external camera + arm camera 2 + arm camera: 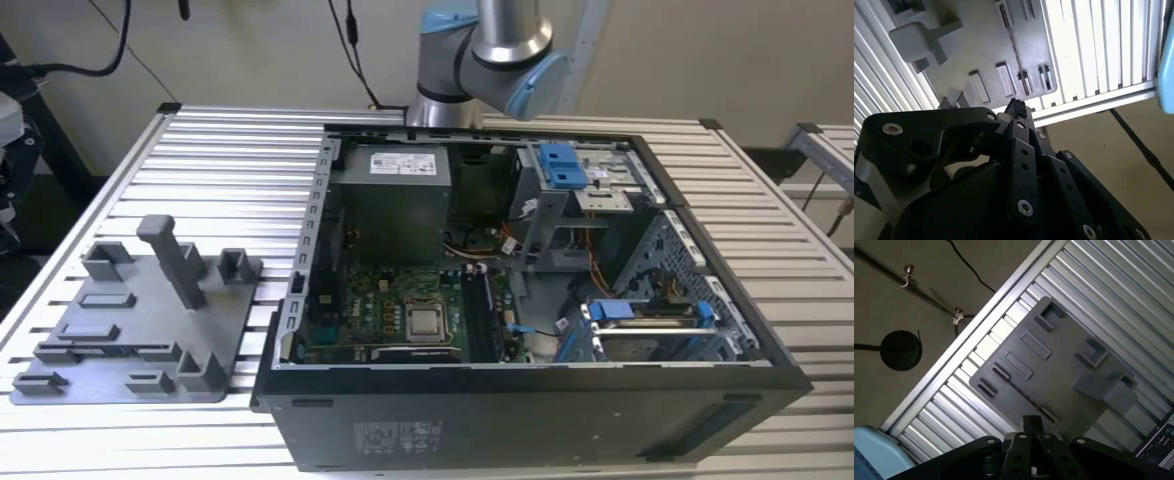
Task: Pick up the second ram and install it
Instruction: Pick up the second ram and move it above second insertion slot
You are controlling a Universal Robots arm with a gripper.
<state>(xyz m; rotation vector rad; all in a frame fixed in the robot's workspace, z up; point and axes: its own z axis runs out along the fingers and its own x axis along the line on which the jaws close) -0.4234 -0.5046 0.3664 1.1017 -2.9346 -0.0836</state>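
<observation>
In both wrist views my gripper (1031, 426) (1016, 108) hangs high above the grey fixture tray (1064, 365) (989, 45), its black fingers pressed together with nothing between them. The tray's slots and blocks lie below the fingertips, and I see a thin dark stick in them. In the exterior view the tray (134, 330) sits at the left, beside the open computer case (534, 300). Dark narrow strips stand in the motherboard's slots (483, 315) by the processor socket; I cannot tell whether one of them is the second ram.
The arm (487, 60) rises behind the case at the back of the ribbed metal table (227, 170). Inside the case are a grey power supply (390, 200) and blue-tabbed drive bays (641, 315). A tall post (174, 260) stands on the tray.
</observation>
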